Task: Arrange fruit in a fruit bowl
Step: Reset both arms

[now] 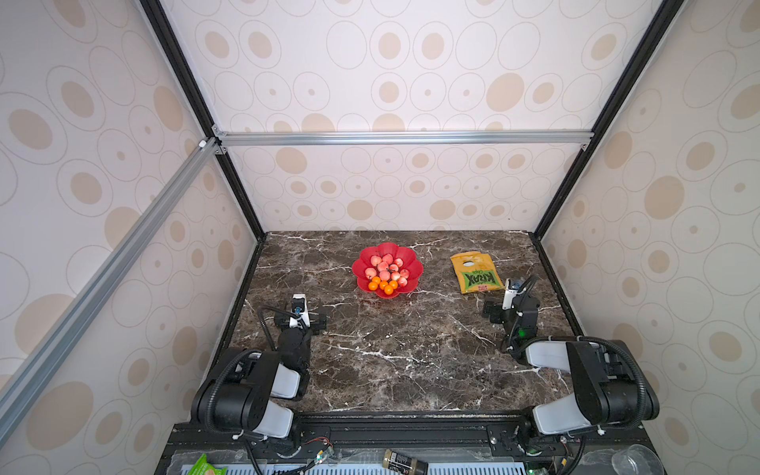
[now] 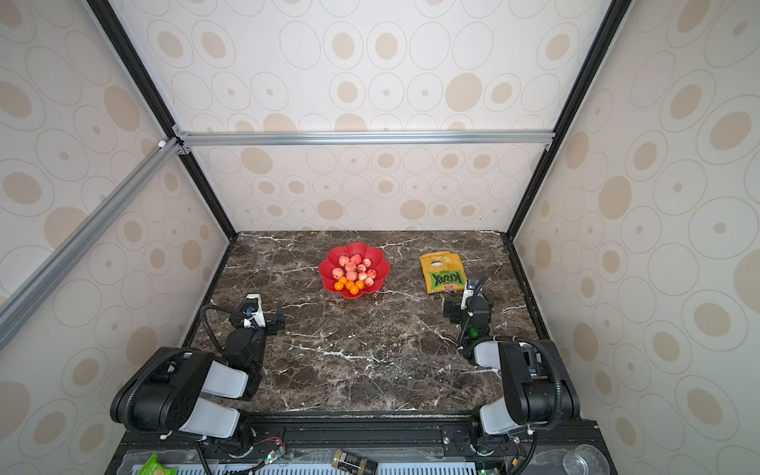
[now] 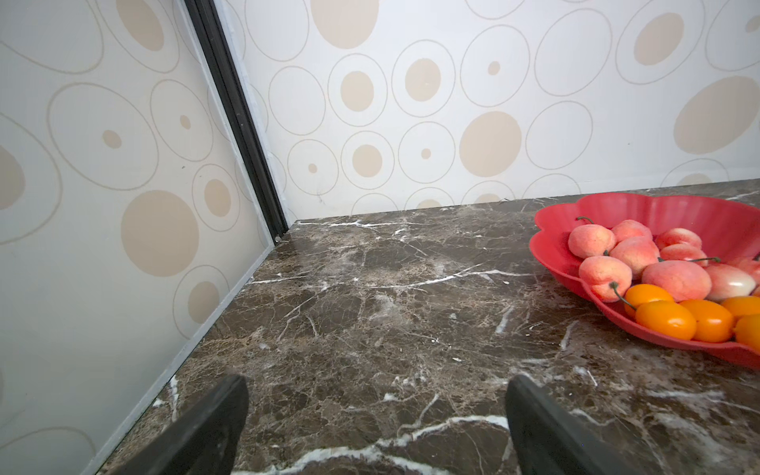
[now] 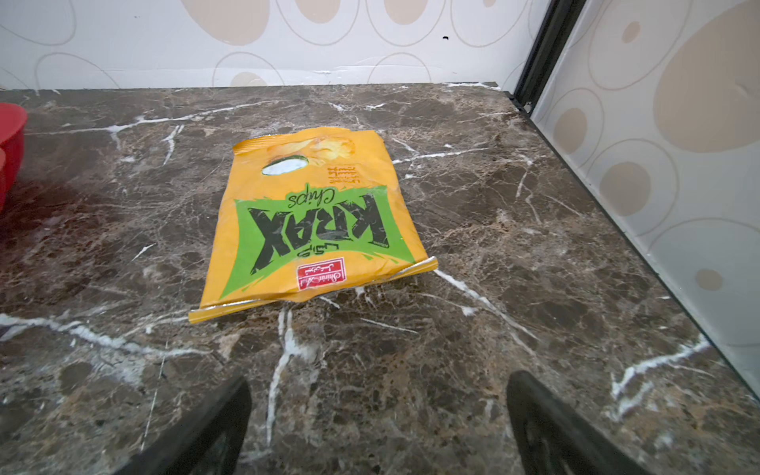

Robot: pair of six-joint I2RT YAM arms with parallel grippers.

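Fruit (image 1: 384, 274) hides bowl (image 1: 386, 249) centre — right wrist view catches only rim.

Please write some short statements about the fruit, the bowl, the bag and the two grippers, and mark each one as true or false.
1. All the visible fruit lies inside the fruit bowl. True.
2. The orange fruits sit at the bowl's far side. False: they are at its near side, toward the robot.
3. The right gripper holds the snack bag. False: it is open and empty, short of the bag.
4. The left gripper is open and empty. True.
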